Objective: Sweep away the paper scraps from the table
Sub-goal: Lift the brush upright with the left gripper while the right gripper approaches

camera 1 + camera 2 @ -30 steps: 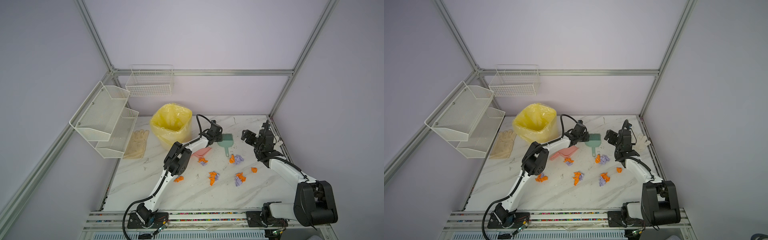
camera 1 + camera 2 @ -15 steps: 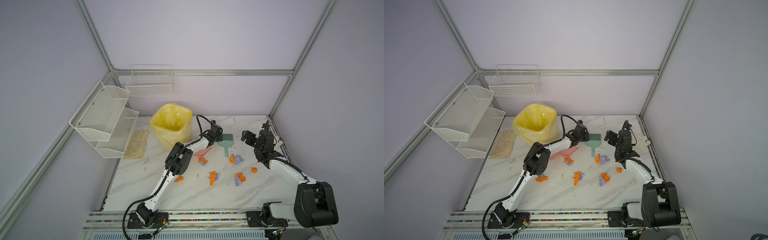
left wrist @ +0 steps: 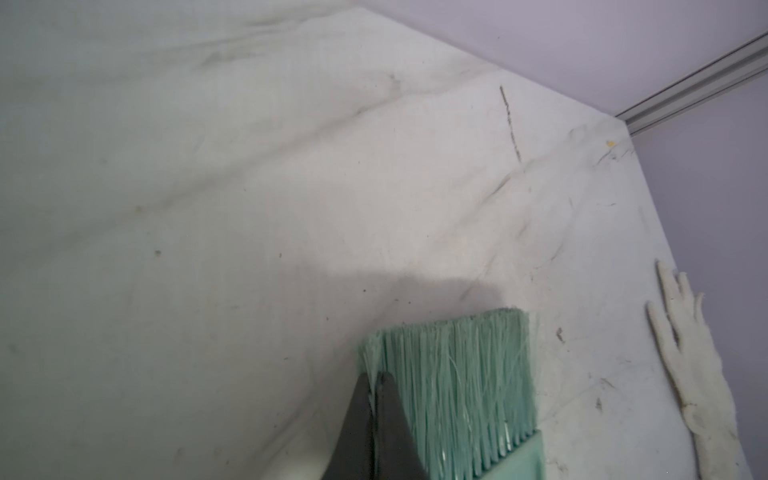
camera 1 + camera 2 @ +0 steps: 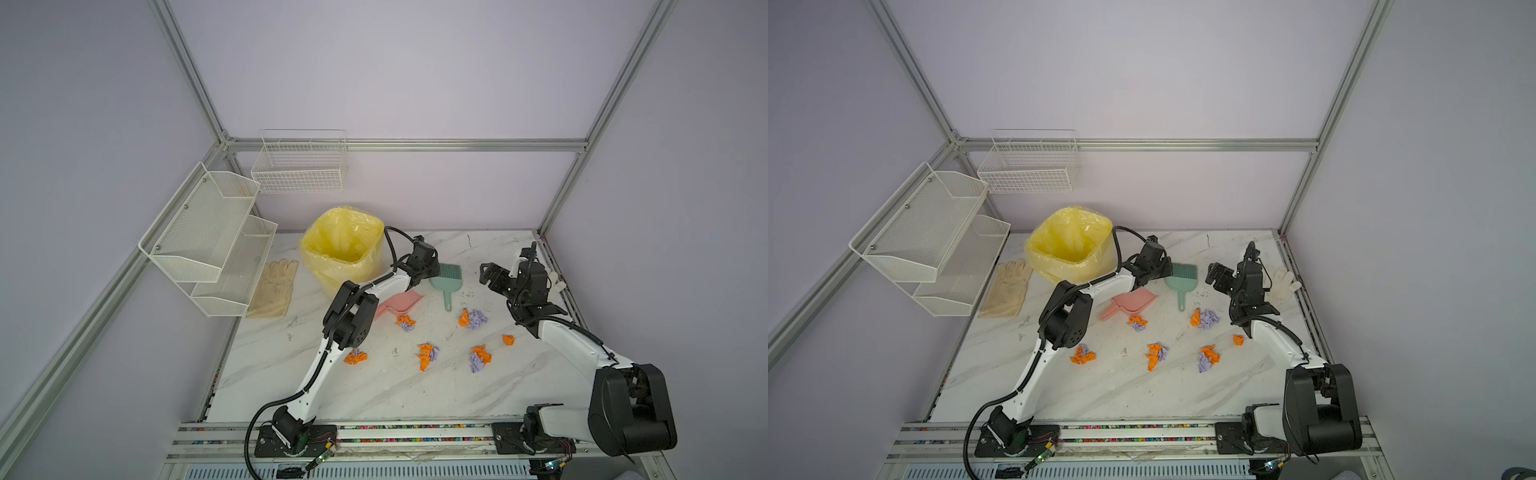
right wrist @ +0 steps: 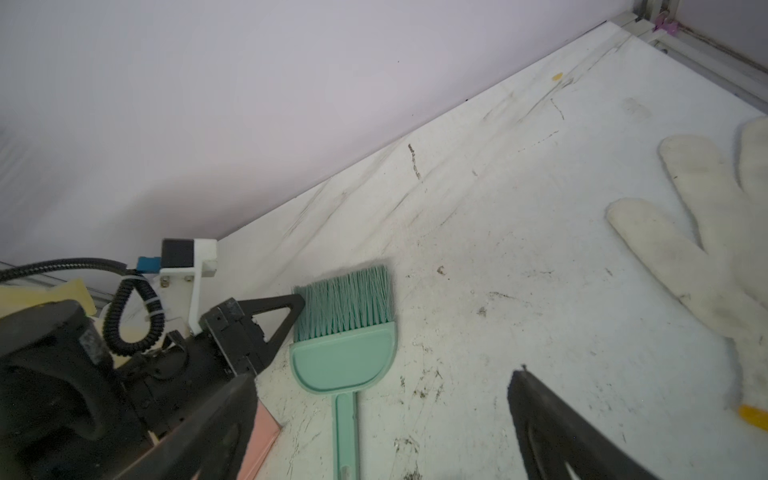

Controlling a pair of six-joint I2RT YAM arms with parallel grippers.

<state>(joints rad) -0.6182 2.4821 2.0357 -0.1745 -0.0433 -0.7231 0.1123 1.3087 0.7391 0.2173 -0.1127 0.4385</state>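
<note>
Plainly, the coming move turns on the green brush (image 4: 446, 277). It is moving with the left fingers, its head a little off the surface (image 4: 415, 399), its long axis running back to front, bristles toward the back wall and handle pointing toward the robot's bases and the paper scraps (image 4: 472, 319). The left fingers (image 3: 359, 428) are closed, their tips gripping the edge of the bristles on the side of the yellow bin (image 4: 340, 249). The handle therefore lies forward of them, at the brush's far end. The right fingers (image 5: 552, 424) stand wide open and empty, hovering near the brush head on its other side, between it and a white glove (image 4: 1281, 280). The left arm is nearer the brush, but I judge either arm would have to come forward to reach the handle. The scraps lie as loose wads across the middle of the surface, forward of both sets of fingers and touched by neither. The nearest wad sits just beside the handle's end, on the right arm's side. A pink dustpan (image 4: 397, 305) lies beside the brush.
</note>
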